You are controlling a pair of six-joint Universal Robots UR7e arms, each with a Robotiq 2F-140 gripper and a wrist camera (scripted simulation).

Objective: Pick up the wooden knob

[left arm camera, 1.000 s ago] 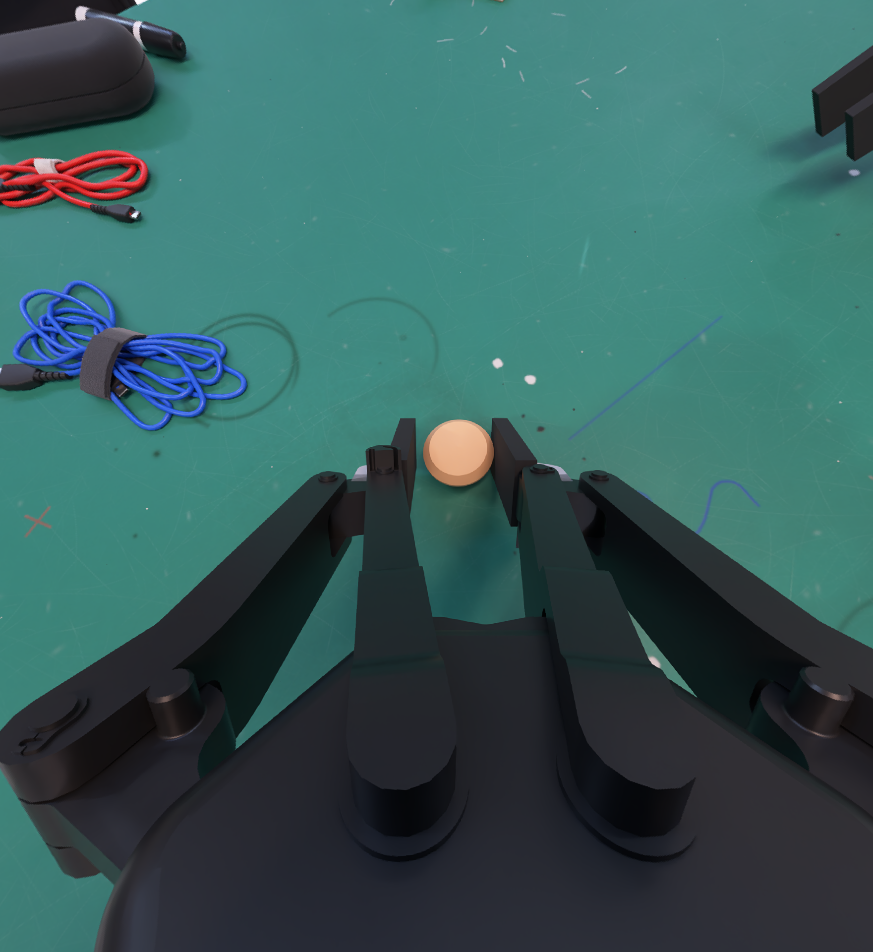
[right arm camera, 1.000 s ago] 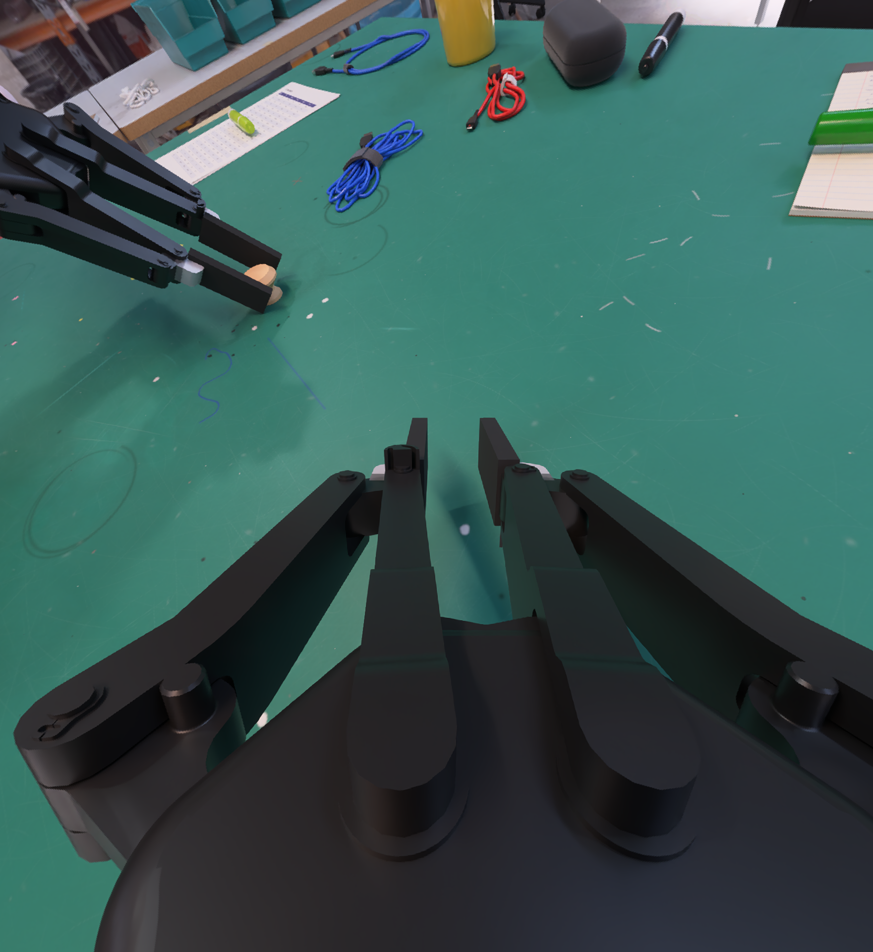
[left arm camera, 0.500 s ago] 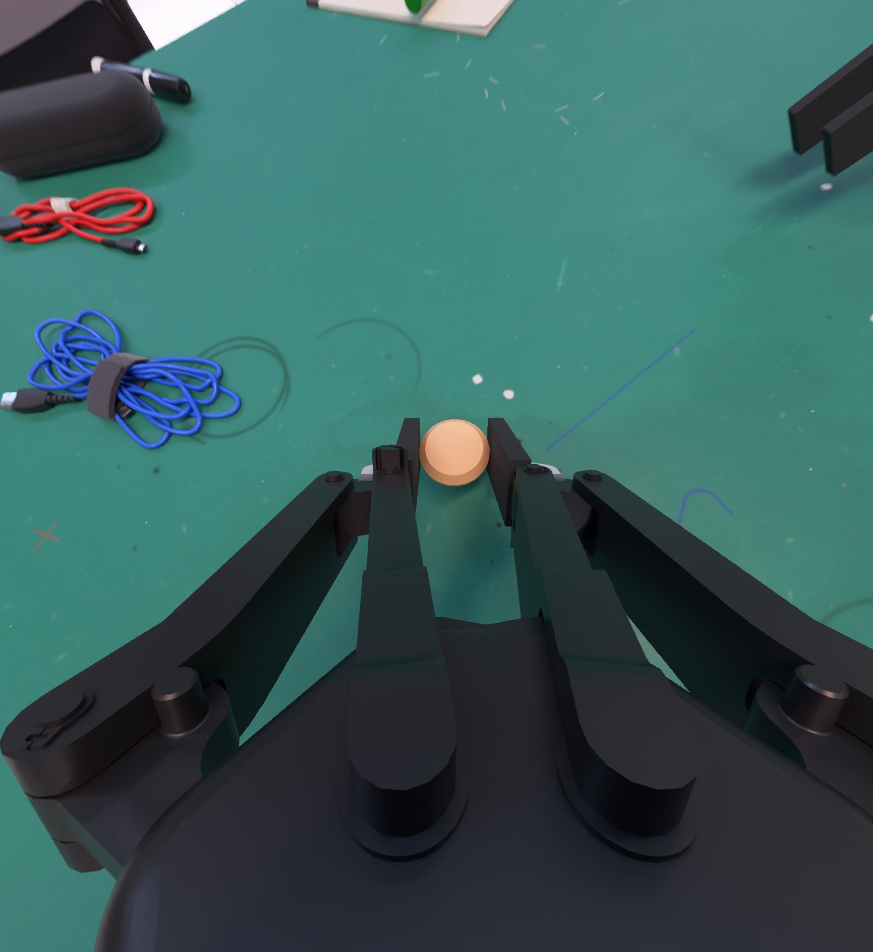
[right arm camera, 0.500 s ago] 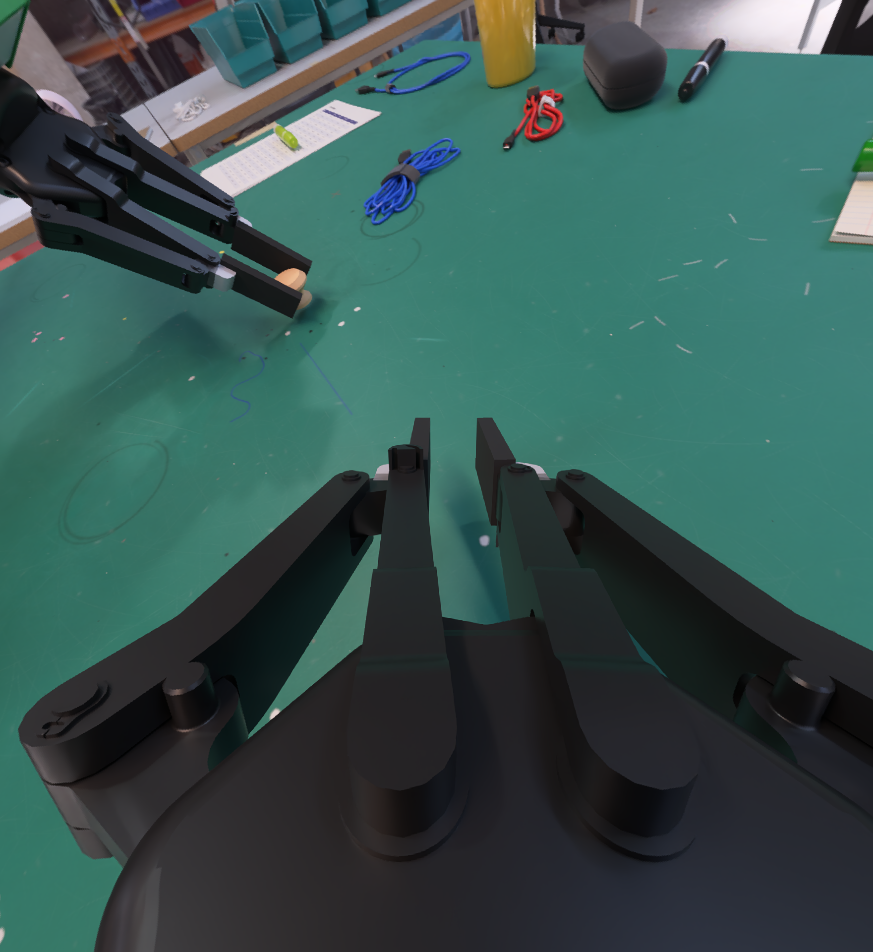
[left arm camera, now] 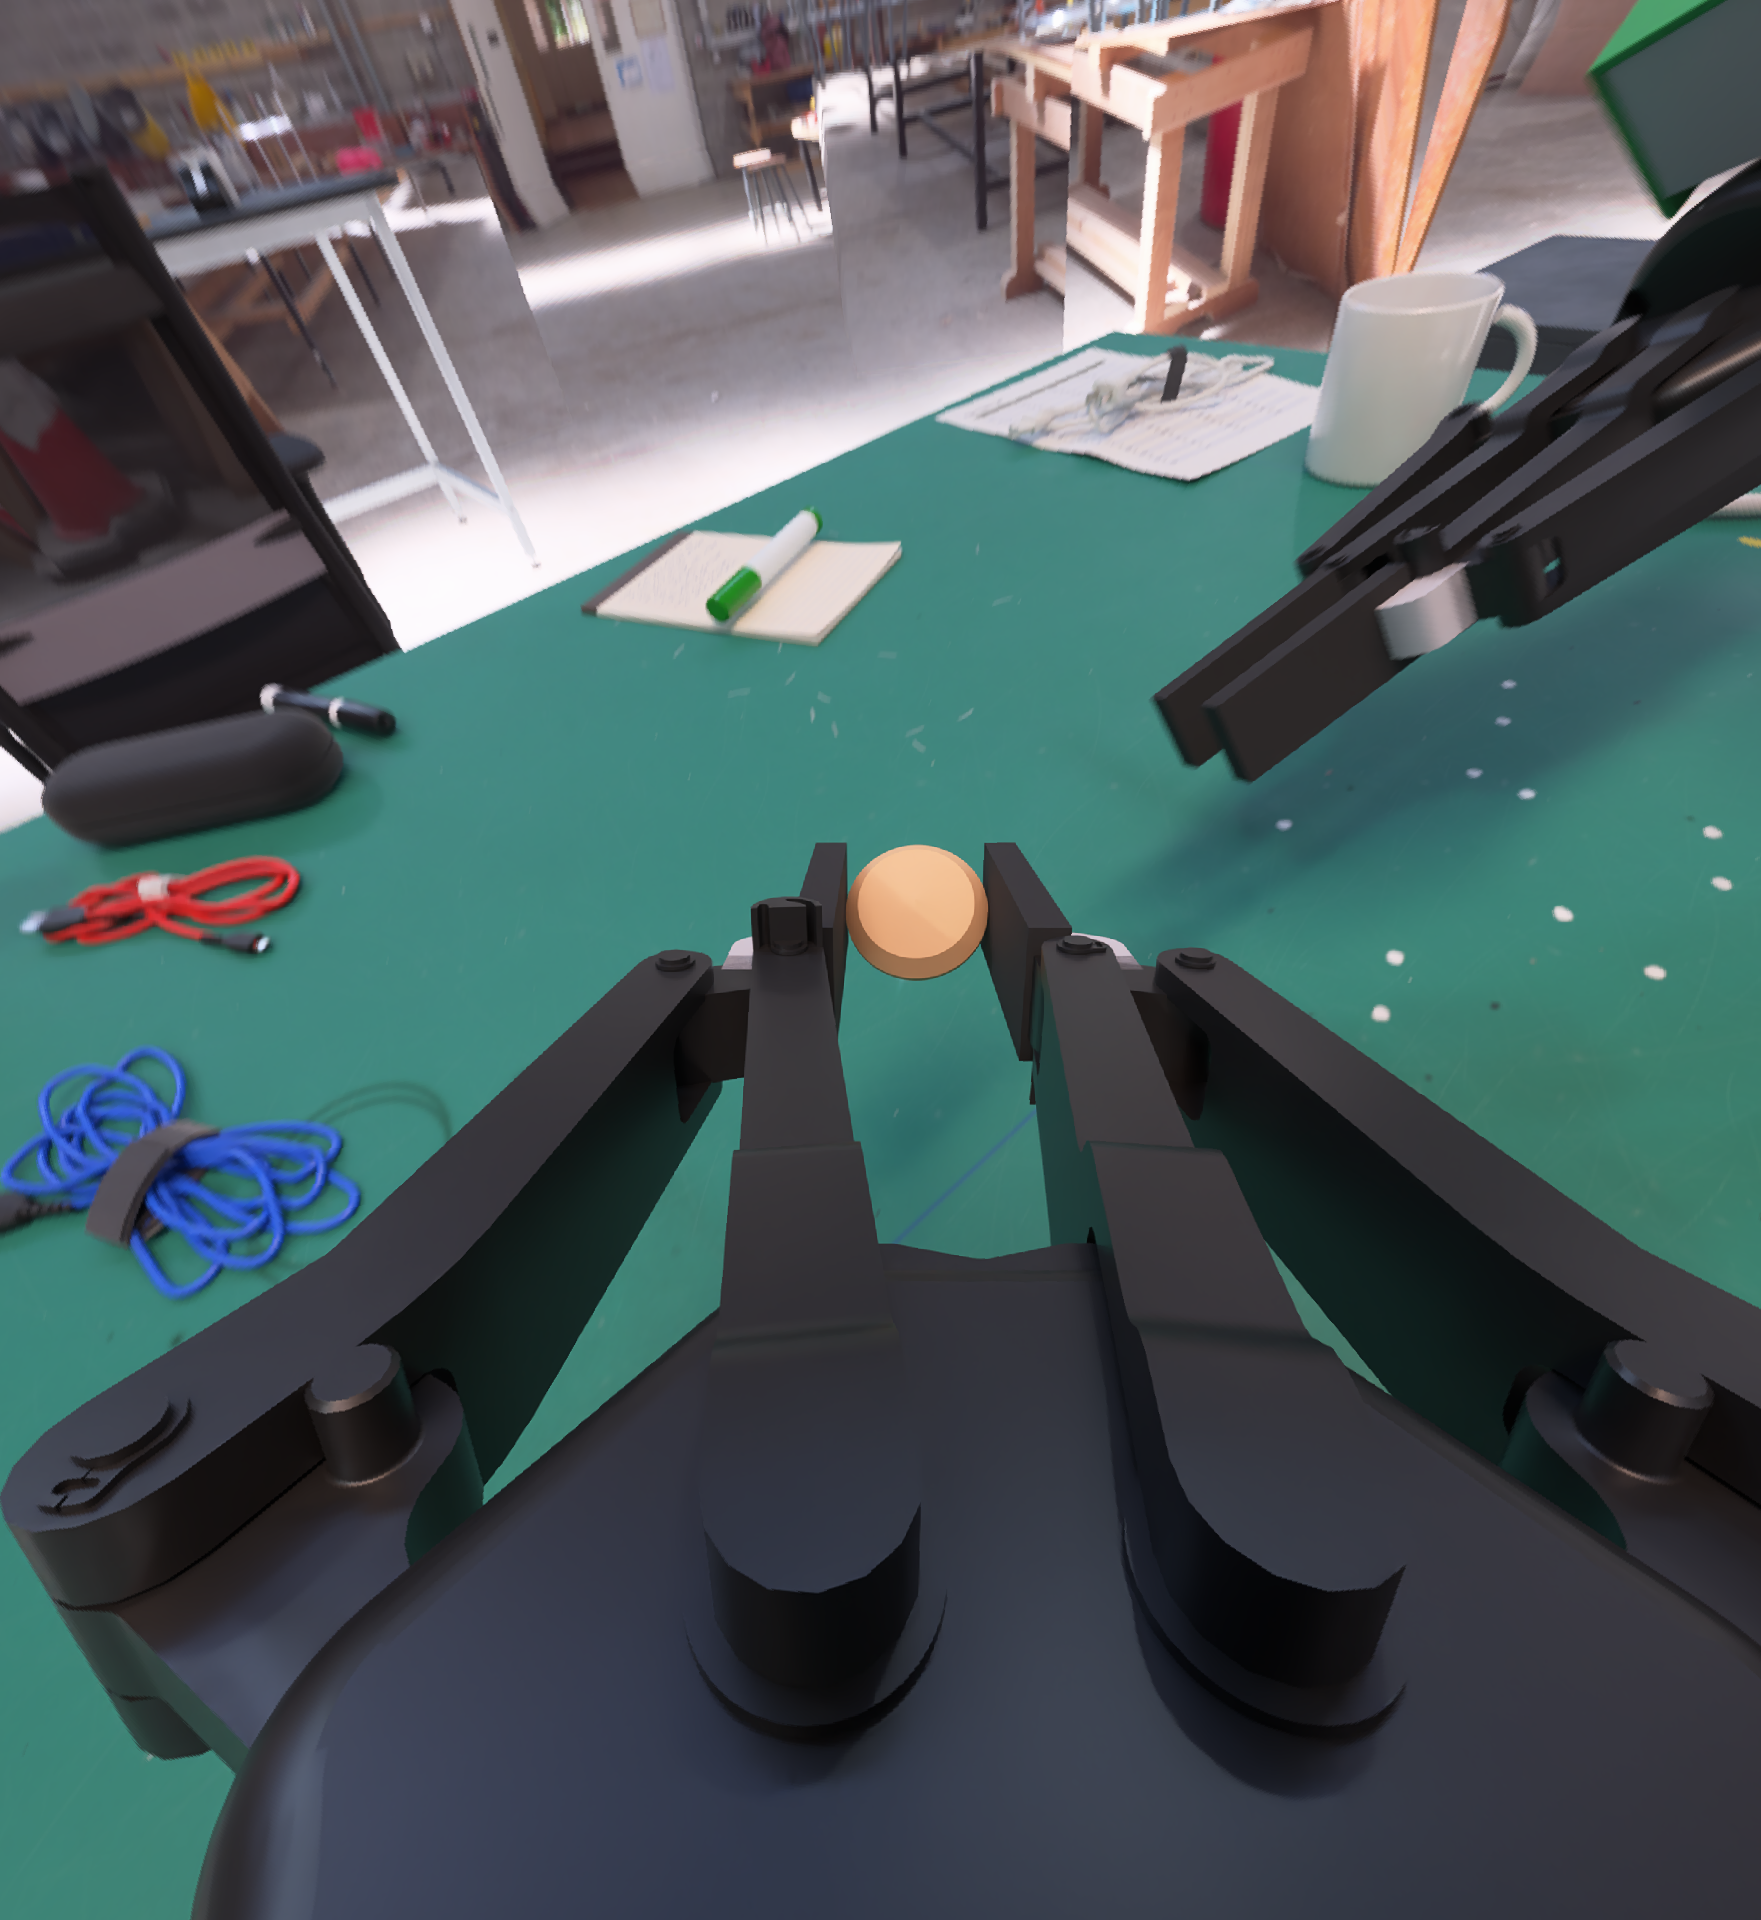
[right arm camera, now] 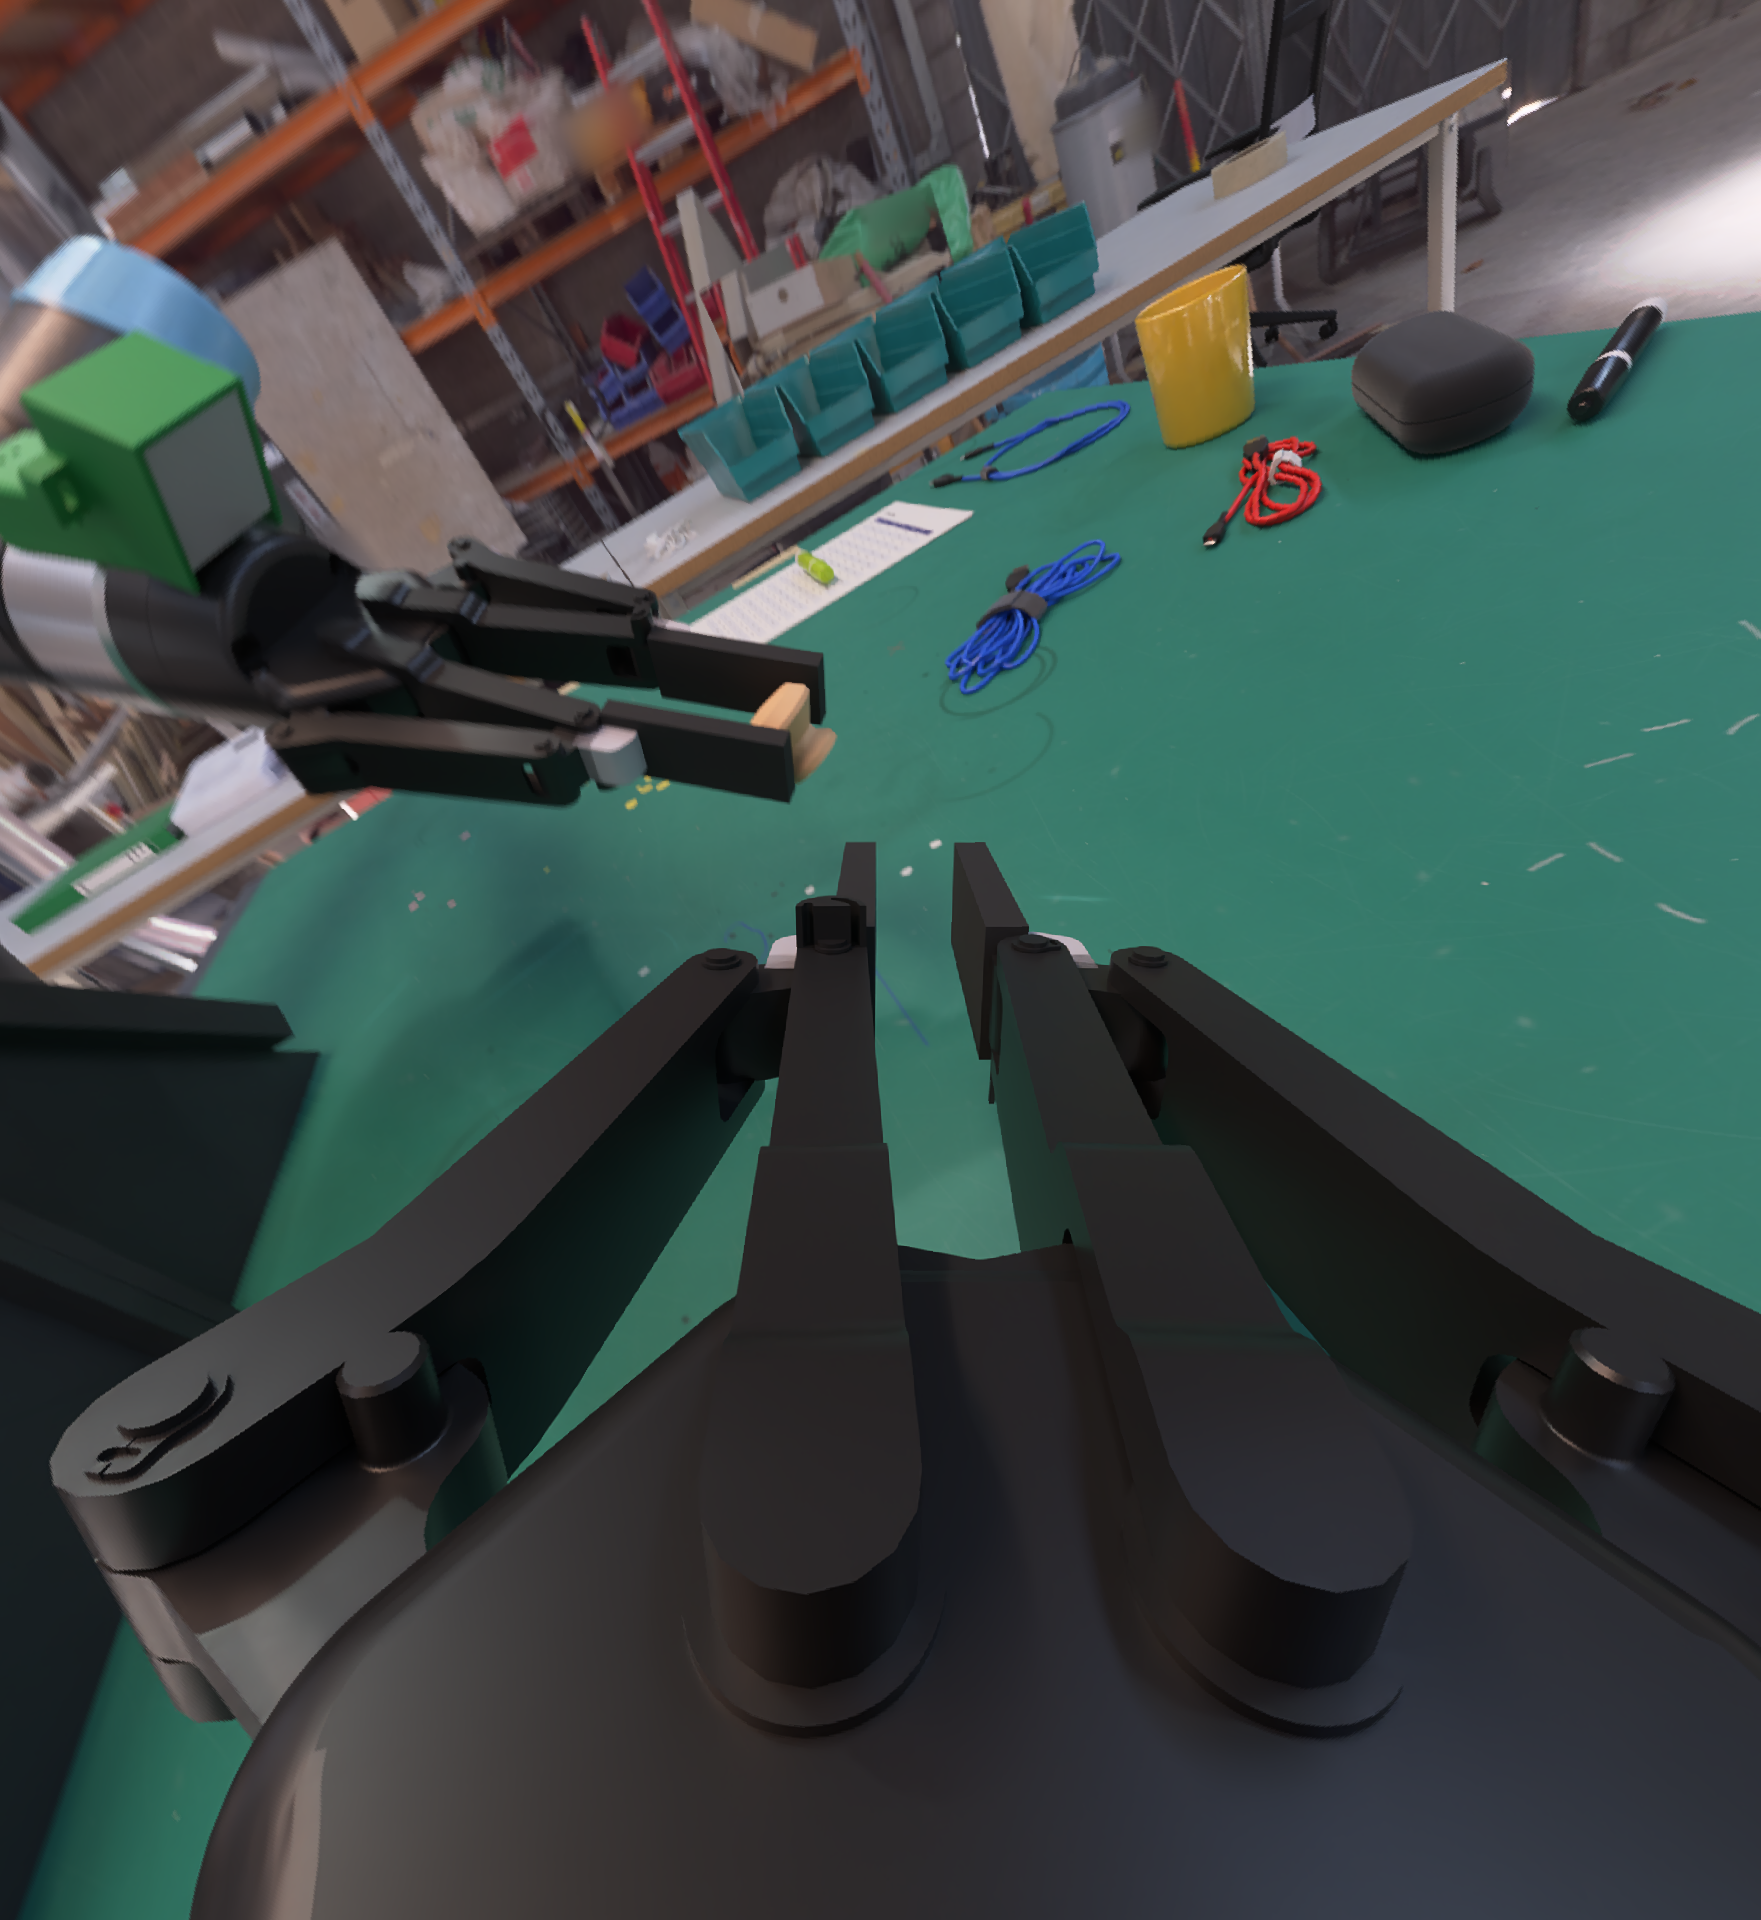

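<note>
The wooden knob (left arm camera: 915, 912), round and light tan, sits between the fingertips of my left gripper (left arm camera: 915, 883), which is shut on it. In the right wrist view the left gripper (right arm camera: 805, 717) holds the knob (right arm camera: 799, 729) well above the green table (right arm camera: 1375, 831), fingers nearly level. My right gripper (right arm camera: 905, 883) is nearly shut with a narrow gap and holds nothing. It hovers above the table to the right of the left gripper, and also shows in the left wrist view (left arm camera: 1203, 732).
A blue cable bundle (left arm camera: 180, 1174), a red cable (left arm camera: 169, 899), a black case (left arm camera: 190, 774) and a black marker (left arm camera: 330, 712) lie at left. A notebook with a green marker (left arm camera: 751, 582) and a white mug (left arm camera: 1406, 374) are farther back. A yellow cup (right arm camera: 1196, 358) stands near the far edge.
My left gripper has risen with the knob off the table and tilted toward level. The right gripper has also lifted and tilted up; its jaw gap has narrowed a little.
</note>
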